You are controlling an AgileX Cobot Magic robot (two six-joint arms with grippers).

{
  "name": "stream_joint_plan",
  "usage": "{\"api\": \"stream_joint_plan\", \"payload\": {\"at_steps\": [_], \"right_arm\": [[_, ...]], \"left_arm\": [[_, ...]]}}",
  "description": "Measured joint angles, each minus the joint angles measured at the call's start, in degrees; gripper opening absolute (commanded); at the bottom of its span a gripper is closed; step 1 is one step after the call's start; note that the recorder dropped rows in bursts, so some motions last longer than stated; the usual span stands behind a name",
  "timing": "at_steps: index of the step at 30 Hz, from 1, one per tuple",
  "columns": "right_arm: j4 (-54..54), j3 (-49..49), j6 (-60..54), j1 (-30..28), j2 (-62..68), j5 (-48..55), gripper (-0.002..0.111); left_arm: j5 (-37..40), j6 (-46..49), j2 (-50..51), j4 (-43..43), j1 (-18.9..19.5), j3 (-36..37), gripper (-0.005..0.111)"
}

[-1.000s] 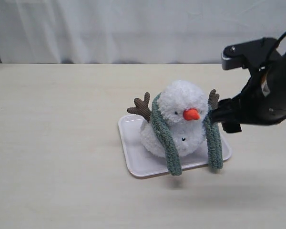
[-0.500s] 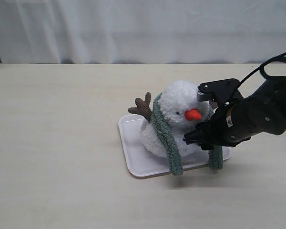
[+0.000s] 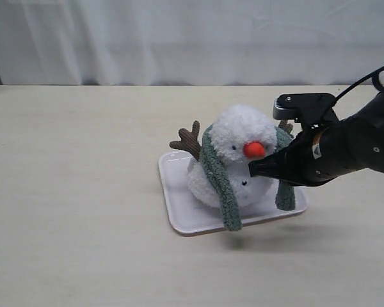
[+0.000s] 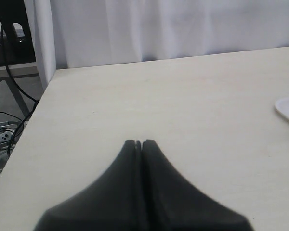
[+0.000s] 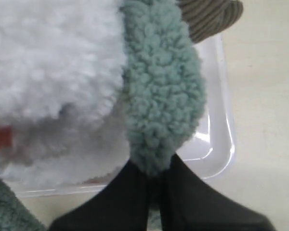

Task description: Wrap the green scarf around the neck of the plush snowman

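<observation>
Right end effector (image 5: 156,169) closed, jaws pinching one end of the scarf (image 5: 160,103) beside the snowman (image 3: 240,131). In the exterior view the right arm covers much of that hanging end and the snowman's far side; one twig arm is mostly hidden. Bench (image 3: 77,204) pale, wood-look; white curtain (image 3: 179,38) behind. White tray (image 3: 178,208) at mid-bench carries the snowman, with the scarf draped round its neck and the other end hanging over the tray edge. Left end effector (image 4: 138,143) closed, jaws together, well apart.
</observation>
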Motion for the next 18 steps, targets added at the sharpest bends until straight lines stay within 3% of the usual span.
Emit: {"api": "stream_joint_plan", "payload": {"at_steps": [4, 9, 18], "right_arm": [[11.4, 0.0, -6.0, 0.0, -2.8, 2.8, 0.004], [35.6, 0.0, -25.1, 0.0, -2.9, 3.1, 0.004], [55.9, 0.0, -40.8, 0.0, -2.9, 3.1, 0.004]], "left_arm": [[0.0, 0.0, 0.0, 0.0, 0.0, 0.0, 0.0], [0.0, 0.0, 0.0, 0.0, 0.0, 0.0, 0.0], [0.0, 0.0, 0.0, 0.0, 0.0, 0.0, 0.0]]}}
